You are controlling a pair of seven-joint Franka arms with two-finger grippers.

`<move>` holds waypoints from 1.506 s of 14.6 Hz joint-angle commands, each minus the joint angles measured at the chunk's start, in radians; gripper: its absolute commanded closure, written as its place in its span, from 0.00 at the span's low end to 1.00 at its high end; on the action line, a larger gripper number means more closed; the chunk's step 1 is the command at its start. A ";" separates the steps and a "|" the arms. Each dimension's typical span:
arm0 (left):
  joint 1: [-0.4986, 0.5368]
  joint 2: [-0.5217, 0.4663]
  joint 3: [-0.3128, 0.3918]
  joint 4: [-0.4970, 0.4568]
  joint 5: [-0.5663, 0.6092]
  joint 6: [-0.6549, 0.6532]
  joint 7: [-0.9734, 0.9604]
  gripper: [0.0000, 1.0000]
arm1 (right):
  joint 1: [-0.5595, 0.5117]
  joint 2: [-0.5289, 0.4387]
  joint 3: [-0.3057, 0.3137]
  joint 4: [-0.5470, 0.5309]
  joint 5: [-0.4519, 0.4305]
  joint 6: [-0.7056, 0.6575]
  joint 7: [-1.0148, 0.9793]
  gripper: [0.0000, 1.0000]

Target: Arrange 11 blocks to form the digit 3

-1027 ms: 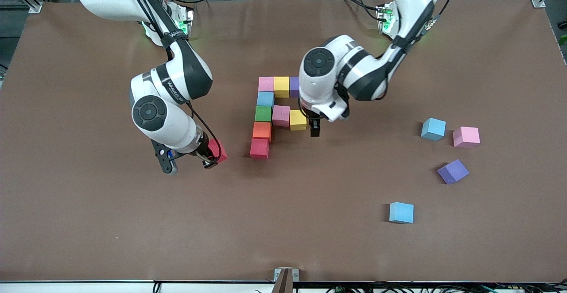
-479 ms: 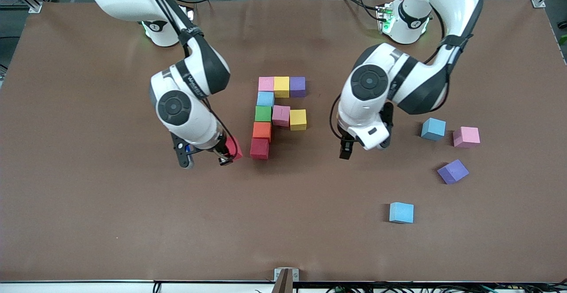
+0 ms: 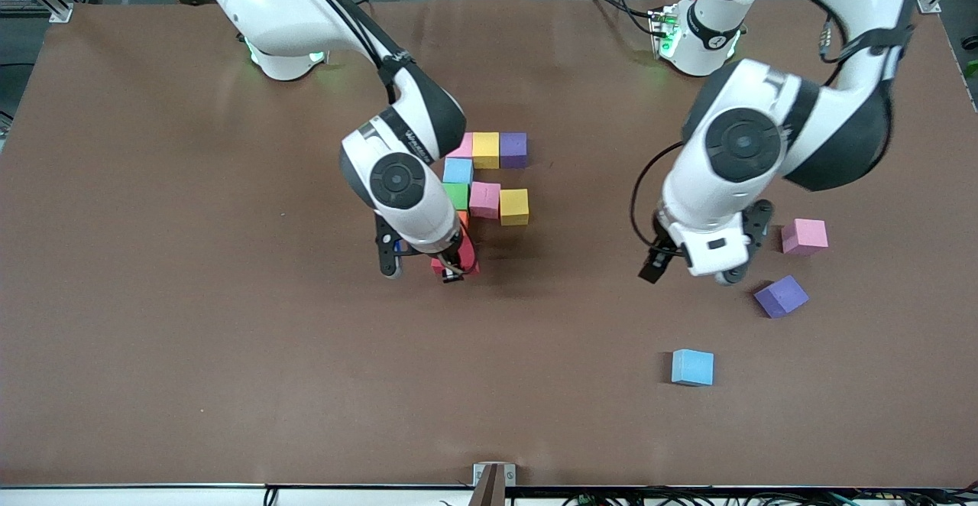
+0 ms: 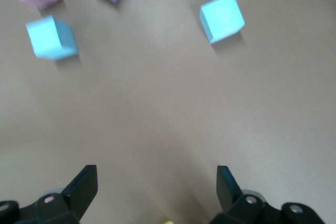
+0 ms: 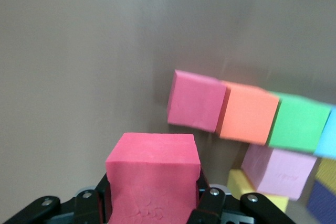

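While clamped in right gripper (image 5: 152, 195), red matte foam cube (image 5: 153, 174) over red end cube (image 5: 196, 100) of unfinished digit 3 (image 3: 483, 185) | advised: lower square, flush beside end cube; left gripper (image 4: 157, 192) spread, empty, near loose light-blue cube (image 4: 222, 17)

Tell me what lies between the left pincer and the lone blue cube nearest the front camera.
Only bare table, per the left wrist view: left pincer open, blue cube apart.

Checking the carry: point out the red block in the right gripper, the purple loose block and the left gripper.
red block (image 5: 153, 182), right wrist view, front face.
purple loose block (image 3: 781, 296), front view, top face.
left gripper (image 4: 157, 187), left wrist view, between open fingertips.
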 commanded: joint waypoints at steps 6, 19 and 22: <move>0.091 -0.126 -0.006 -0.009 0.001 -0.134 0.434 0.00 | 0.050 0.147 -0.014 0.126 -0.015 0.033 0.167 1.00; 0.176 -0.237 0.040 -0.011 -0.055 -0.242 0.861 0.00 | 0.065 0.119 -0.016 -0.032 -0.043 0.093 0.187 1.00; 0.142 -0.313 0.187 -0.050 -0.129 -0.242 1.108 0.00 | 0.073 0.116 -0.016 -0.039 -0.043 0.095 0.187 1.00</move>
